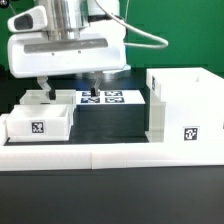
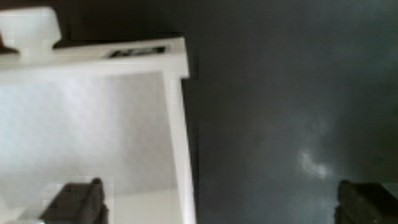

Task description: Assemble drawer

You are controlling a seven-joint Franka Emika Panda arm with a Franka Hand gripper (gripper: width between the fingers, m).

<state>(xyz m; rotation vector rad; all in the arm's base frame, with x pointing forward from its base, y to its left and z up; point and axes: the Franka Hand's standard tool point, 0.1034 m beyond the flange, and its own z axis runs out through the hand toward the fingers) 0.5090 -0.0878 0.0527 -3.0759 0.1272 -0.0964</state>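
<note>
The tool (image 1: 68,86) is held wide open above a small white plastic knobbed tray (image 2: 89,120), with 1 side wall seen between its fingers (image 2: 75,200).

The dark table (image 1: 112,122) carries a white boxy plastic shell (image 1: 185,105) at 3 o'clock, two small white trays (image 1: 40,122) at 9 o'clock, and the marker board (image 1: 100,97) between.

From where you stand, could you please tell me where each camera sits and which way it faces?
Exterior view: off the arm, slightly raised, looking across the border wall at the front tray, rear tray, marker board and shell; the arm and claw hang in from above.
Wrist view: on the wrist, looking down on a knobbed tray and dark table; only the fingertips show.
Shared: the open claw above a tray.
</note>
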